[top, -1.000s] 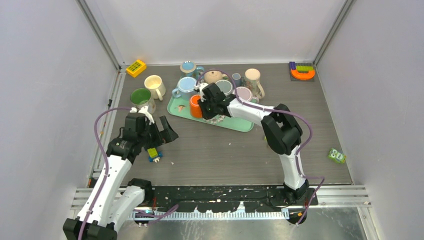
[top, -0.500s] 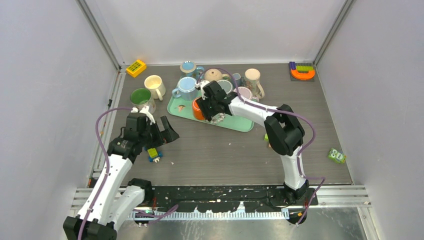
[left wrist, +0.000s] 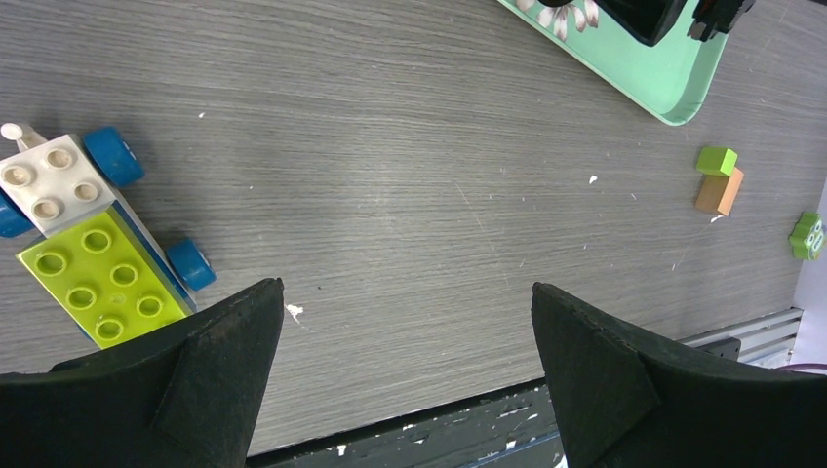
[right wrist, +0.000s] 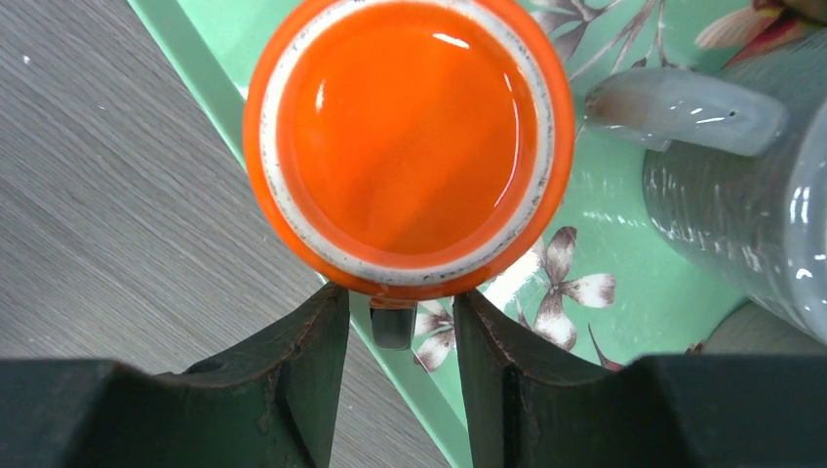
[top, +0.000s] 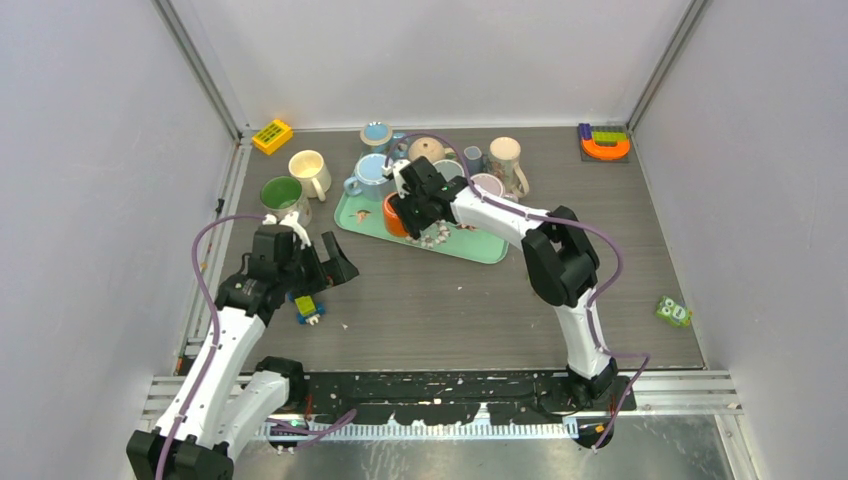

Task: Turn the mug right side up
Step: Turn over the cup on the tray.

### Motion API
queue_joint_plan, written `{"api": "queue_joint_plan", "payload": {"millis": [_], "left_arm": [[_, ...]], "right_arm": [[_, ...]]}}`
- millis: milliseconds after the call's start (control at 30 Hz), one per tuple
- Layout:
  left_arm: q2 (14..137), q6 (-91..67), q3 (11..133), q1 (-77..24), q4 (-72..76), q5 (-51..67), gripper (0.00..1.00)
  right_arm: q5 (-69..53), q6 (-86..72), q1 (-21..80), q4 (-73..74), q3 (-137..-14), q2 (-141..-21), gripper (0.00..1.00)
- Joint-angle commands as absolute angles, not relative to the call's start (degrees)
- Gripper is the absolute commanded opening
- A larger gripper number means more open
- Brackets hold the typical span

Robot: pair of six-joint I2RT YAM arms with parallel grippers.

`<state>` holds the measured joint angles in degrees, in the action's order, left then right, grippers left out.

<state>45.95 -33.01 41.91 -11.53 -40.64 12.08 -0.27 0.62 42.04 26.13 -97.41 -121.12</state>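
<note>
While gripped: right gripper (right wrist: 395,336) pinched the orange mug's (right wrist: 410,146) handle on the tray (top: 480,245), toward the near edge.
Left gripper (left wrist: 405,370): wide open, empty.
Advice: rotate slowly, grip firm.

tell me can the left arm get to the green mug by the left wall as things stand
Probably yes. The left gripper is open and empty, the green mug stands just beyond it on bare table, and nothing lies between them.

Orange mug (right wrist: 408,142) — white-ringed base; mint-green tray (right wrist: 624,322) — pale flower print
</note>
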Motion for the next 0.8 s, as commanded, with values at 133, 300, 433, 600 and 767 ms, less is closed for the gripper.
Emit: {"api": "queue_joint_plan", "payload": {"millis": [133, 300, 433, 600, 767], "left_arm": [[46.23, -33.49, 42.10, -11.70, -38.74, 13.67, 1.00], [46.06, -33.57, 42.14, -11.69, -38.77, 13.71, 1.00], [46.16, -33.58, 42.17, -11.70, -38.78, 13.84, 1.00], [46.30, -34.15, 41.82, -11.69, -38.44, 14.12, 1.00], [46.32, -37.33, 39.62, -11.69, -36.38, 15.45, 1.00]], "right_arm": [[-1.21, 0.98, 42.36, 29.45, -103.11, -123.63, 0.46], [-1.16, 0.82, 42.30, 30.97, -106.12, -125.66, 0.43], [-0.61, 0.62, 42.31, 32.06, -107.50, -126.66, 0.38], [1.82, 0.08, 42.32, 33.08, -108.22, -127.17, 0.26], [2.46, -1.73, 42.29, 33.76, -108.86, -126.55, 0.03]]}}
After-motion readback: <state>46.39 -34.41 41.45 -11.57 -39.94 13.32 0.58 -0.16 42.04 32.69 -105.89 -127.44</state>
